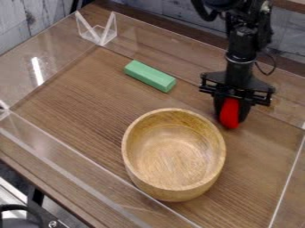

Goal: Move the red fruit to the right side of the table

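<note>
The black gripper (233,113) is pointing straight down, its jaws apparently clenching the small glossy red fruit (231,114) near the brown wood-grain desk's (84,98) right side; lifting should be gentle and vertical, clearing the round wooden bowl (174,151).

The gripper (234,100) hides the top of the red fruit (229,114), so its green leaves cannot be seen, and the arm (244,27) is cut off by the upper edge.
</note>
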### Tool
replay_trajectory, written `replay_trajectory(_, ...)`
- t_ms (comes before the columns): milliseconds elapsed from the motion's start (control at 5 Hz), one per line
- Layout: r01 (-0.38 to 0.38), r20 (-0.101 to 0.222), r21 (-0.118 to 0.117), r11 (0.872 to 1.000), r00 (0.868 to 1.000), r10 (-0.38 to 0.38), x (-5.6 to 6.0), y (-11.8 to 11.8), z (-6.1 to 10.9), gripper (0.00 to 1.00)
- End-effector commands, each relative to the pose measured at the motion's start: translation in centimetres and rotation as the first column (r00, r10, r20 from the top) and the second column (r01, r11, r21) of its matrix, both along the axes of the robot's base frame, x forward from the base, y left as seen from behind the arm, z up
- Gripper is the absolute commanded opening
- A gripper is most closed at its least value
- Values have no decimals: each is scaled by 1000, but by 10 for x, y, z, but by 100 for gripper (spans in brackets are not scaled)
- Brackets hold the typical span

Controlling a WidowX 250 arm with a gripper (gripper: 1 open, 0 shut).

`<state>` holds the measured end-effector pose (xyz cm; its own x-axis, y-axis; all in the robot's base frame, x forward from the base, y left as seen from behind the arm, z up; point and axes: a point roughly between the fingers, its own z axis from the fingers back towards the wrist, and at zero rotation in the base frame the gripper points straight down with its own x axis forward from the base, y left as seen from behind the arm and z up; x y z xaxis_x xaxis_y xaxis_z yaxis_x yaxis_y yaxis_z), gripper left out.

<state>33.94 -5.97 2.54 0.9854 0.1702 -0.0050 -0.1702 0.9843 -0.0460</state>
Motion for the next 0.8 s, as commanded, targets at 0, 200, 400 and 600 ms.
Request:
replay_trajectory(0,-75,63,-6,997,995,75,19,2,21,0)
replay_trajectory(200,-62,55,-12,998,996,63,10,-6,20,100)
replay_trajectory(400,-82,47,-16,997,995,82,5,-9,14,100)
replay_trajectory(600,-103,44,-24,994,994,104,-1,-11,13,100)
